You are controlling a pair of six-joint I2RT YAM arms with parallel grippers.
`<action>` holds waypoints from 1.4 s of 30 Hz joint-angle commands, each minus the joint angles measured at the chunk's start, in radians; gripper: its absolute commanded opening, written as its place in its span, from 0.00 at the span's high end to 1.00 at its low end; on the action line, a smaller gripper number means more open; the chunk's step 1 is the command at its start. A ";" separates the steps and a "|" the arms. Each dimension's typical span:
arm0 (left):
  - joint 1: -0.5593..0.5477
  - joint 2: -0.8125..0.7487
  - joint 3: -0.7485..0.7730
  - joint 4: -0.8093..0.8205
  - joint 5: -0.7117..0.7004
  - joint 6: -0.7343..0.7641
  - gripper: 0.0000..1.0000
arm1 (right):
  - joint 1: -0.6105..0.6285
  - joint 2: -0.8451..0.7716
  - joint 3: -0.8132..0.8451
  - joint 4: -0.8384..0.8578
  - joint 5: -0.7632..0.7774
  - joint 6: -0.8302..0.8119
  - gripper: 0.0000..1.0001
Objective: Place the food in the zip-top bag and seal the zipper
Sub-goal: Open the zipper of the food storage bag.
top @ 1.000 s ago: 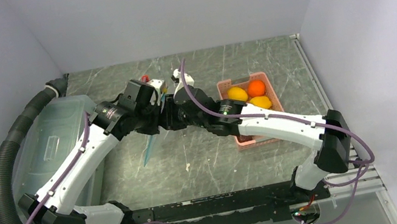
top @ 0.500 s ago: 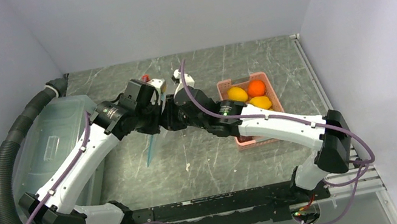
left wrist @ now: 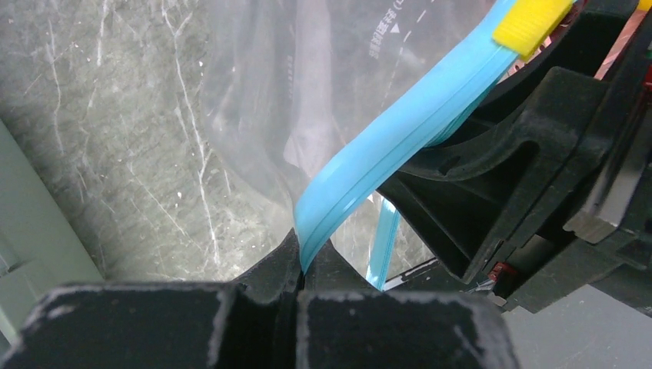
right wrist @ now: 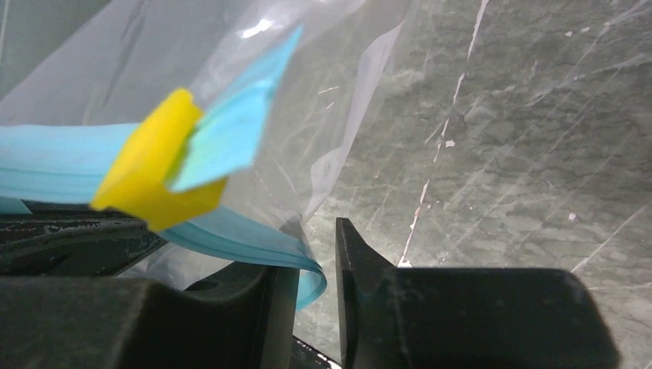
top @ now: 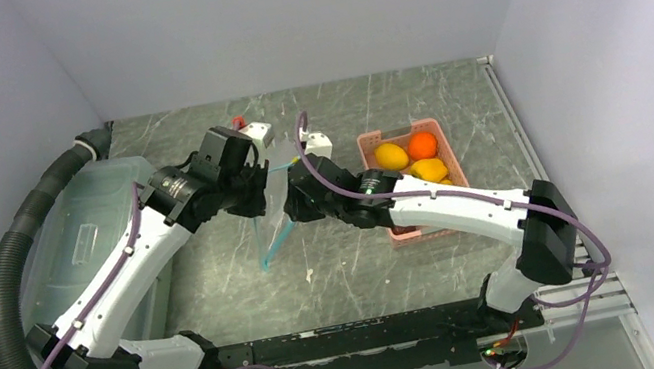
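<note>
Grey marbled tabletop (top: 339, 274), white walls, both arms meeting mid-field. Status: bag-opening step, and as far as I can judge nothing is loaded yet.

- zip-top bag (left wrist: 254, 92): off the tabletop, hanging between the two arms, left of the pink basket (top: 400, 233). Looks empty in both wrist views.
- left end effector (left wrist: 298, 261): fingers pressed together, pinching the zipper (left wrist: 400, 131). The strip runs up from there to the yellow slider (left wrist: 532, 21) at the far end, beside the right arm's hardware.
- right end effector (right wrist: 317, 265): narrow gap between the fingers. A curl of the teal strip sits in the gap and touches one finger. Can't tell if it's clamped or just threaded through.
- food (top: 389, 155): two yellow pieces and the orange ball (top: 422, 144) visible in the basket. The right arm covers the rest of the basket, so I can't confirm the grapes or the third yellow.

Done: bag lifted, mouth being worked. Left: every food transfer, then the seal.

Delta vs the earlier frames:
- The end effectors were nearly touching and the strip hung as one thin line.
- They've now pulled apart: left barely moved, right came toward the near edge.
- In the top view the teal strip now hangs as a V with clear film spread between. Reads as the mouth opening.
- Visible basket contents are unchanged.
- Bin (top: 89, 237) and hose (top: 5, 282) at left haven't moved.
</note>
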 commanded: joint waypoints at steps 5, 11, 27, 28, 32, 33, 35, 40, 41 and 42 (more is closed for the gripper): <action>-0.003 -0.007 0.010 0.028 0.049 -0.020 1.00 | 0.002 -0.031 0.003 0.037 0.036 0.001 0.68; -0.003 -0.016 -0.006 0.045 0.064 -0.032 1.00 | 0.002 -0.023 -0.005 0.093 0.035 0.032 0.68; -0.003 -0.042 -0.054 0.075 0.075 -0.068 1.00 | 0.003 -0.014 -0.030 0.178 -0.028 0.036 1.00; -0.005 -0.047 -0.058 0.076 0.076 -0.067 1.00 | 0.003 -0.010 -0.025 0.166 -0.024 0.033 1.00; -0.003 -0.049 -0.046 0.049 -0.005 -0.060 1.00 | 0.004 -0.032 -0.030 0.136 0.000 0.014 1.00; -0.004 -0.047 -0.039 0.040 -0.021 -0.055 1.00 | 0.004 -0.041 -0.030 0.122 0.010 0.008 1.00; -0.004 -0.044 -0.022 0.027 -0.055 -0.050 1.00 | 0.003 -0.055 -0.025 0.093 0.028 -0.008 1.00; -0.004 -0.023 0.027 -0.007 -0.153 -0.031 1.00 | 0.003 -0.086 -0.004 0.015 0.040 -0.040 1.00; -0.004 -0.016 0.038 -0.015 -0.174 -0.027 1.00 | 0.003 -0.089 0.000 0.005 0.035 -0.046 1.00; -0.004 -0.010 0.049 -0.025 -0.195 -0.024 1.00 | 0.003 -0.094 0.004 -0.002 0.027 -0.053 1.00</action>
